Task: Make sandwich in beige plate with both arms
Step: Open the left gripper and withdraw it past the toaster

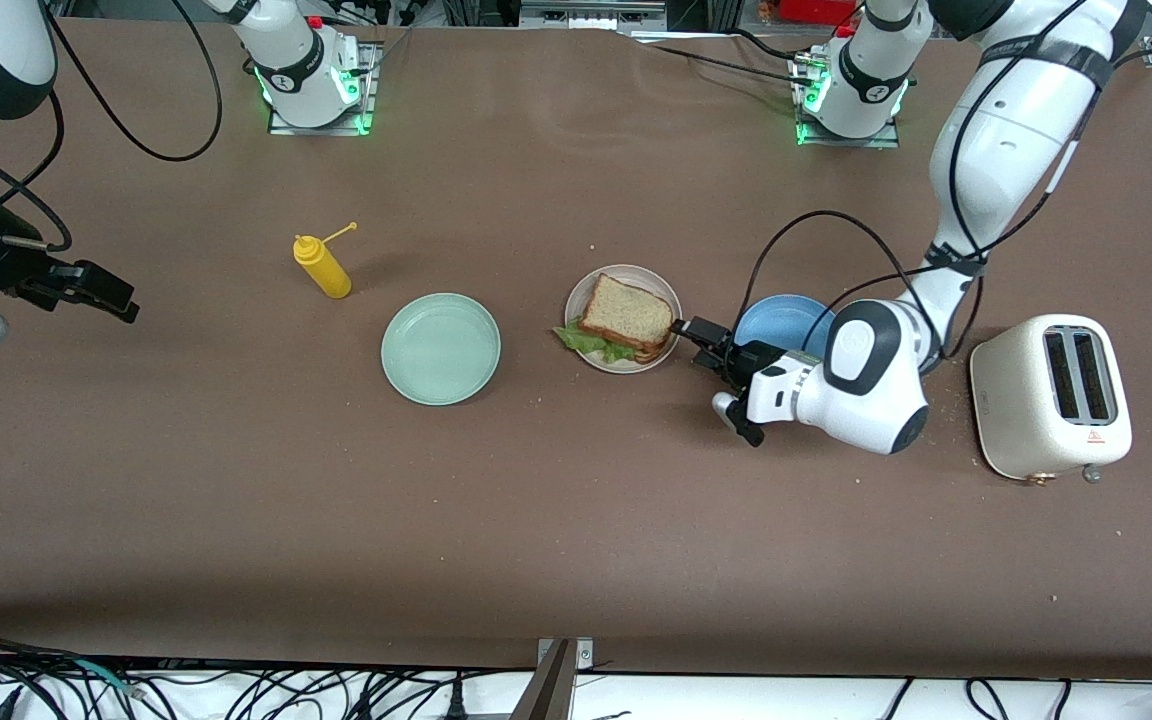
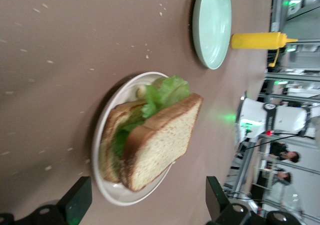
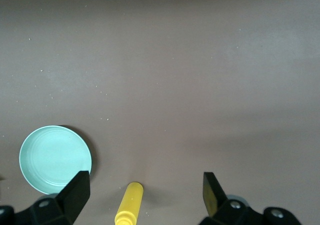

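Note:
The sandwich (image 1: 626,317) (image 2: 150,137) lies on the beige plate (image 1: 651,277) (image 2: 107,187): two brown bread slices with green lettuce (image 1: 591,342) sticking out between them. The top slice sits a little askew. My left gripper (image 1: 693,340) (image 2: 147,205) is low beside the plate's rim, on the side toward the left arm's end. It is open, with both fingers (image 2: 75,205) apart from the bread and nothing between them. My right gripper (image 1: 106,295) (image 3: 145,195) is open and empty, up over the right arm's end of the table.
A mint green plate (image 1: 441,348) (image 3: 55,159) sits beside the beige one, toward the right arm's end. A yellow squeeze bottle (image 1: 321,265) (image 3: 130,205) stands farther back. A blue plate (image 1: 781,322) is partly covered by the left arm. A cream toaster (image 1: 1051,395) stands at the left arm's end.

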`<move>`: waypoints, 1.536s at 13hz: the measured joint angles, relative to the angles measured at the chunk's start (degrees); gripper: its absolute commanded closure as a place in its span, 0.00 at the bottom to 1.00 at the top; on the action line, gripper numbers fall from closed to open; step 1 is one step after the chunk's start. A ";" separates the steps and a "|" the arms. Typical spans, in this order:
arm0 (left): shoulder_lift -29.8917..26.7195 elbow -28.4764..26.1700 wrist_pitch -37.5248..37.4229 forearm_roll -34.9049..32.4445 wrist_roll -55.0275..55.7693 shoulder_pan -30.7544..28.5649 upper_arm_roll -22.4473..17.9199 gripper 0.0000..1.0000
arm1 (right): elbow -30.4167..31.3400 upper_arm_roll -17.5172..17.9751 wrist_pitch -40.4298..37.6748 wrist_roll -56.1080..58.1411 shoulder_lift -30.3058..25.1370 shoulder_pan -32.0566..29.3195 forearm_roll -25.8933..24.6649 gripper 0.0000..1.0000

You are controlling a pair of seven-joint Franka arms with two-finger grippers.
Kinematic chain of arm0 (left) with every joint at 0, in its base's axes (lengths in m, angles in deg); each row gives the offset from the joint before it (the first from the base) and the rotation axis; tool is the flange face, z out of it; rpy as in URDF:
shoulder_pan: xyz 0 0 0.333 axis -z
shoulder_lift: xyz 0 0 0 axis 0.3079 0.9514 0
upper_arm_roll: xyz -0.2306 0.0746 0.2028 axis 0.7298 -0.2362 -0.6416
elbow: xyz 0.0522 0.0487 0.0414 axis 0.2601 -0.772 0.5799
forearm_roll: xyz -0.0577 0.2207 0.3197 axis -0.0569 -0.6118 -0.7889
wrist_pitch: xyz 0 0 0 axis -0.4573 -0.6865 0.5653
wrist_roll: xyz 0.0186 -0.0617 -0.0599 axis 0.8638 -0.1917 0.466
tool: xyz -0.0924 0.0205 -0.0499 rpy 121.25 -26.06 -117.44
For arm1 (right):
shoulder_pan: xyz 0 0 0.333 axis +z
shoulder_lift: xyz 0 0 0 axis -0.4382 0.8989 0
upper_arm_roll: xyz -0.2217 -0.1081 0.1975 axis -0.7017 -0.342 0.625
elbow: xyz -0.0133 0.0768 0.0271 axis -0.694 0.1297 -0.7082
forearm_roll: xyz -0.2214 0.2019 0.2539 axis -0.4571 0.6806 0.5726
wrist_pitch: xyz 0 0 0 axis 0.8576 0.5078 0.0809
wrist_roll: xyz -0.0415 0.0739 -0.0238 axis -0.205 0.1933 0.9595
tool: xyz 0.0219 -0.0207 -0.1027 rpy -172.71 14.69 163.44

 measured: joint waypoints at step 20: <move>-43.86 -4.16 -11.55 -36.16 27.90 -1.78 -11.38 0.00 | 0.00 0.98 -0.97 -0.02 0.02 0.04 0.00 0.00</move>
